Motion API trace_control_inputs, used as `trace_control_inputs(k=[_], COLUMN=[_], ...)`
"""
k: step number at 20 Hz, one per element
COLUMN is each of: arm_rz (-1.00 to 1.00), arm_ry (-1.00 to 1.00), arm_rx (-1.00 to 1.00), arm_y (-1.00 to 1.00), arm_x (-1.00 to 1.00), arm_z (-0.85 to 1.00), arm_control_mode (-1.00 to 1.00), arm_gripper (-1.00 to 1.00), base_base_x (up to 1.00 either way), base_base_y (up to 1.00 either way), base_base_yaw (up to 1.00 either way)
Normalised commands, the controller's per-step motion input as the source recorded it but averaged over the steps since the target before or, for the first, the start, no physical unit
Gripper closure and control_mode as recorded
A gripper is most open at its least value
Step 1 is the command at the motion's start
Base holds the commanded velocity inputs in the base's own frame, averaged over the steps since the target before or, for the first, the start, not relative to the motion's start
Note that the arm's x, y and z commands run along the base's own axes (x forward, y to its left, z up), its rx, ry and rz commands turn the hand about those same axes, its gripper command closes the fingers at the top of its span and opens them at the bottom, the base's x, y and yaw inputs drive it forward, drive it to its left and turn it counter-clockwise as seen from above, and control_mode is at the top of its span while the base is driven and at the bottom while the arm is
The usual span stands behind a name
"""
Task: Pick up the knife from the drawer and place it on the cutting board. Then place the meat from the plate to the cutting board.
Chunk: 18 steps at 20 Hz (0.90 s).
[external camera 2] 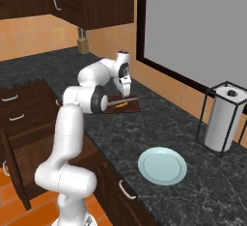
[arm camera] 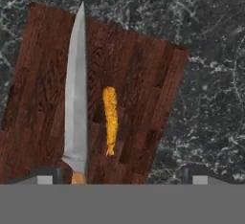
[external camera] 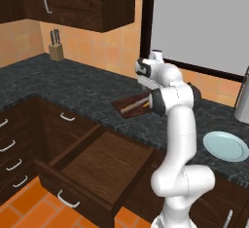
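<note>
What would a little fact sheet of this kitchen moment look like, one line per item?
cutting board: on the dark counter
knife: flat on the board
meat: on the board beside the blade, apart from it
plate: bare, near the counter's front edge
drawer: pulled open
gripper: open above the board, holding nothing
paper towel roll: upright in a wire stand

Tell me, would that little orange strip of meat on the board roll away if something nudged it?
Probably not far. The meat is a thin, slightly crooked strip lying flat on the cutting board, so it would more likely slide or twist than roll. It looks small and light beside the knife, and it might bend when lifted, though its stiffness cannot be judged.
</note>
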Motion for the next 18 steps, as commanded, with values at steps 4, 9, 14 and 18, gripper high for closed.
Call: trace_control_inputs(k=[4, 9, 14, 18], arm_rz=[0.14, 0.14, 0.18, 0.19], arm_ry=[-0.01, -0.09, -0.06, -0.04], arm_rx=[-0.20, -0.17, -0.11, -0.04], arm_y=[0.34, 0.13, 0.27, 0.40], arm_x=[-1.00, -1.00, -1.00, -1.00], arm_z=[0.24, 0.62, 0.81, 0.42], arm_control_mode=[-1.00, -1.00, -1.00, -1.00], arm_gripper=[-1.00, -1.00, -1.00, -1.00], base_base_x=[0.00, 0.00, 0.00, 0.00], base_base_y=[0.00, 0.00, 0.00, 0.00], base_base_yaw=[0.00, 0.00, 0.00, 0.00])
